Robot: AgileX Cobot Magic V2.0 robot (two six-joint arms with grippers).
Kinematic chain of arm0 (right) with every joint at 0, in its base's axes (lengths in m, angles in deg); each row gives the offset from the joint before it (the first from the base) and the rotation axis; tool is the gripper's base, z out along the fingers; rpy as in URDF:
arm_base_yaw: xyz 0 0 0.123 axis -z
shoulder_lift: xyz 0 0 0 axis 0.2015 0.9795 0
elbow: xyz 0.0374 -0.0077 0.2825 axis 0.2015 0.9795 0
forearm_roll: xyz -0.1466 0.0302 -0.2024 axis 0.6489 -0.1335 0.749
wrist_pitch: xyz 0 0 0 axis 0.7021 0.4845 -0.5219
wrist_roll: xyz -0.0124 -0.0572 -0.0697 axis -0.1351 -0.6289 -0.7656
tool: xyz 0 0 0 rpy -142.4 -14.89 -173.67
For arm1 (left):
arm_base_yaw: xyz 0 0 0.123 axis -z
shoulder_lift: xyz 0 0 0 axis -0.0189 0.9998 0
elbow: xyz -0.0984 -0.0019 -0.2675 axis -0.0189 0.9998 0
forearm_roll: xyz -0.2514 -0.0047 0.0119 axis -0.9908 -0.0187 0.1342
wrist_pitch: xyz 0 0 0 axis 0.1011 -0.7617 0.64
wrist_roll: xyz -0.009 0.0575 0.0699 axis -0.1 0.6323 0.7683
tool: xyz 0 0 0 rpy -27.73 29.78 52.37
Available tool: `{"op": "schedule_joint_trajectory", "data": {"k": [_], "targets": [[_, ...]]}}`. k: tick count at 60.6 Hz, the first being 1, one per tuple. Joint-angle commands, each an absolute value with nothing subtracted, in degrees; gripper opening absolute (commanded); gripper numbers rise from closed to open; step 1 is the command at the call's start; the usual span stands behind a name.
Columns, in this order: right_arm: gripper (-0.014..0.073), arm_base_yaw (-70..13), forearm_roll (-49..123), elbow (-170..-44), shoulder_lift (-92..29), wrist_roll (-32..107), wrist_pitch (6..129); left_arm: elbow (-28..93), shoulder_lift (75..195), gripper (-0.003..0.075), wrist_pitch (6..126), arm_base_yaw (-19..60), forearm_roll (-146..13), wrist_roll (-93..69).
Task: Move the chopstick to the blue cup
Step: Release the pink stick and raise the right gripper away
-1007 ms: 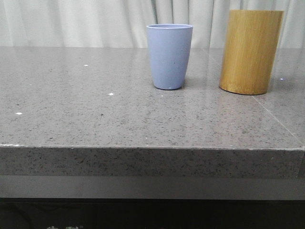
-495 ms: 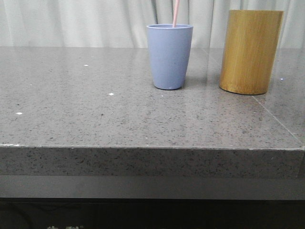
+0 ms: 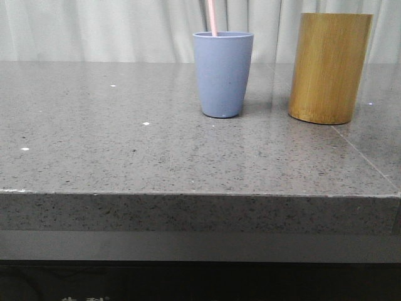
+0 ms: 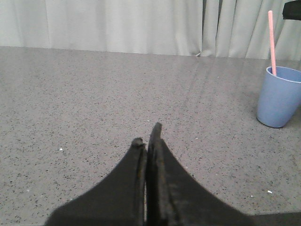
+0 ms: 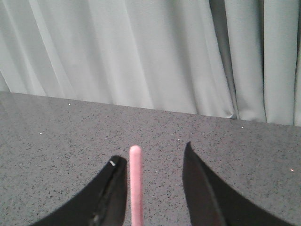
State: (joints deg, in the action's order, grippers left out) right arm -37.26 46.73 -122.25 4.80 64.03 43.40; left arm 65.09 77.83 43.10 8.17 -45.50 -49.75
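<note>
The blue cup (image 3: pixel 223 75) stands upright at the middle back of the grey table. One pale pink chopstick (image 3: pixel 212 19) stands in it and leans a little left; only its upper end shows. The left wrist view shows the cup (image 4: pixel 279 99) and the chopstick (image 4: pixel 271 42) far off to one side. My right gripper (image 5: pixel 153 155) is open above the cup. The chopstick's top (image 5: pixel 135 183) stands between its fingers, close to one finger and clear of the other. My left gripper (image 4: pixel 146 136) is shut and empty over bare table.
A taller tan bamboo cylinder (image 3: pixel 329 66) stands just right of the blue cup. The table's front edge (image 3: pixel 200 194) runs across the front view. Pale curtains hang behind the table. A dark part (image 4: pixel 292 9) shows above the cup in the left wrist view.
A second ago the cup was empty. Half a second ago the chopstick stood in it leaning right. Now it leans left.
</note>
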Motion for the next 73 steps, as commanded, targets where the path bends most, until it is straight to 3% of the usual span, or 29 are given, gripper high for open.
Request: {"op": "schedule_joint_trajectory", "data": {"k": [1,10,18,29,52,73], "targets": [[0.0330,-37.2,46.8,-125.1,-0.7,64.0,43.0,63.8,78.6,-0.0018,48.0,8.0,-46.2,-50.1],[0.0292,-36.7,46.8,-130.9,-4.3,64.0,60.5,63.8,78.6,-0.0018,48.0,8.0,-46.2,-50.1],[0.0122,-35.4,46.8,-136.3,-6.3,64.0,74.9,63.8,78.6,-0.0018,48.0,8.0,-46.2,-50.1],[-0.0071,-32.4,47.4,-137.7,-8.4,64.0,83.9,63.8,78.6,-0.0018,48.0,8.0,-46.2,-50.1],[-0.0067,-22.1,52.0,-129.7,-16.8,64.0,89.9,63.8,78.6,-0.0018,48.0,8.0,-46.2,-50.1],[-0.0067,-20.4,52.8,-102.9,-35.0,64.0,74.7,63.8,78.6,-0.0018,48.0,8.0,-46.2,-50.1]]}}
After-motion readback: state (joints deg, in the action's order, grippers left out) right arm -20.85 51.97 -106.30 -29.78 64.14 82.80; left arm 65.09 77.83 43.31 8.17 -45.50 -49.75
